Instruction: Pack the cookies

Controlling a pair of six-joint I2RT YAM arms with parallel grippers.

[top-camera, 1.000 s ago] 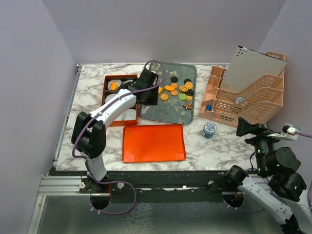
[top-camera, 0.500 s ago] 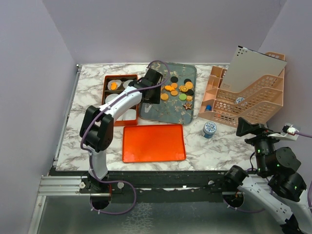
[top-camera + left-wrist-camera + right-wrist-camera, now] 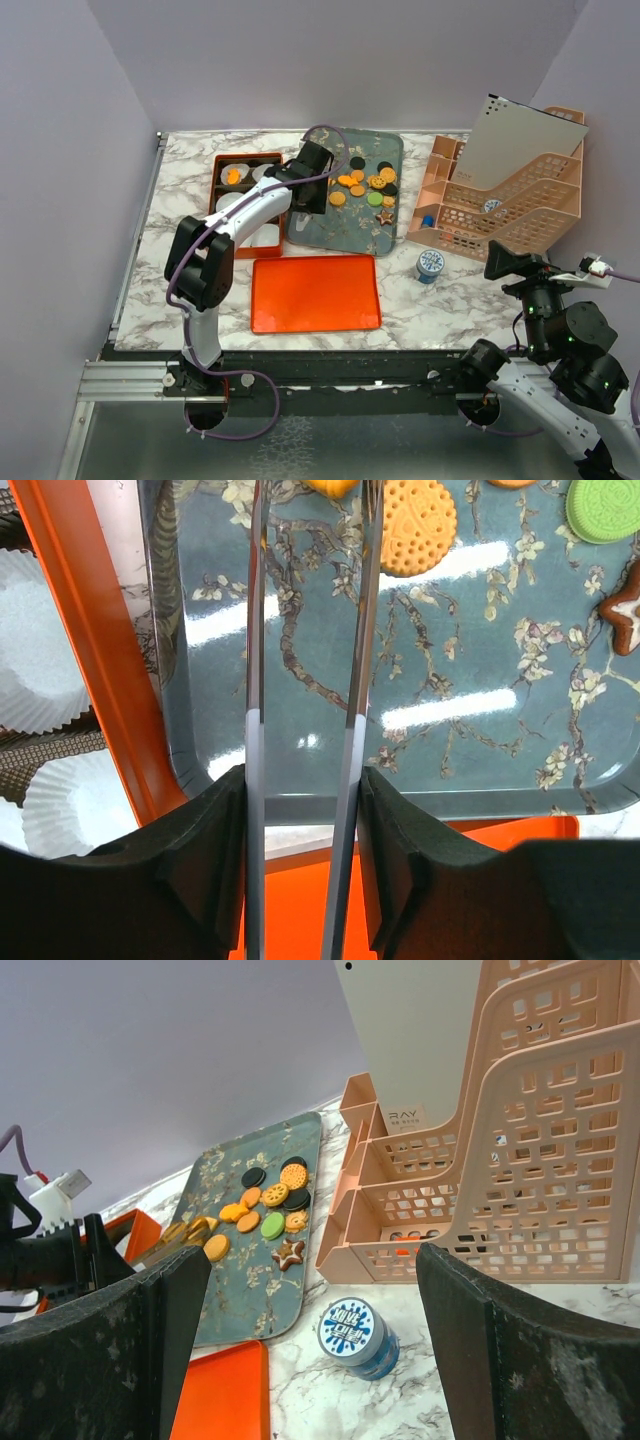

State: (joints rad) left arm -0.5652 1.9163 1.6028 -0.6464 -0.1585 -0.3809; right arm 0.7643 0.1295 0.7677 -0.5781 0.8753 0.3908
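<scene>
The cookies (image 3: 365, 185) lie clustered on the far part of a blue-grey flowered tray (image 3: 340, 228): mostly orange, some black, one green (image 3: 603, 508), one brown star (image 3: 622, 608). One orange cookie (image 3: 233, 176) sits in a liner in the orange box (image 3: 222, 205). My left gripper (image 3: 312, 186) hangs over the tray's left part, shut on metal tongs (image 3: 255, 630). The blades run forward, and an orange cookie (image 3: 335, 485) shows between their ends at the frame's top edge. My right gripper (image 3: 510, 262) is open and empty, off the table's right side.
White paper liners (image 3: 40, 670) fill the orange box left of the tray. A flat orange lid (image 3: 315, 292) lies in front of the tray. A round blue-and-white tin (image 3: 357, 1335) stands beside a peach file rack (image 3: 505, 200) at the right.
My left arm's elbow swung right and the gripper with the tongs shifted slightly right towards the cookies, then held still. The right arm has not moved.
</scene>
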